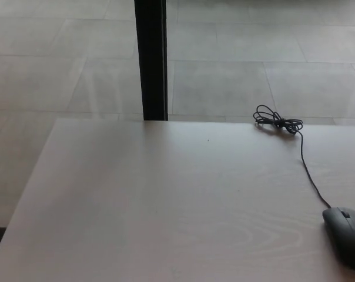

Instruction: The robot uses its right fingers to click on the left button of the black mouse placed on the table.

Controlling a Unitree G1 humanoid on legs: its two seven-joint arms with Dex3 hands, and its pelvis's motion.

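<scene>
A black mouse sits at the near right edge of the pale wood table, its cable running back to a coiled bundle at the table's far edge, w/ nothing blocking it. A black post rises beyond the table. Neither robot hand is in view, so finger state can't be told.

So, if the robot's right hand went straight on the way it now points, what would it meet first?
Cannot tell: neither hand shows. Only the black wired mouse lies on the pale wooden table, at the right edge.
</scene>
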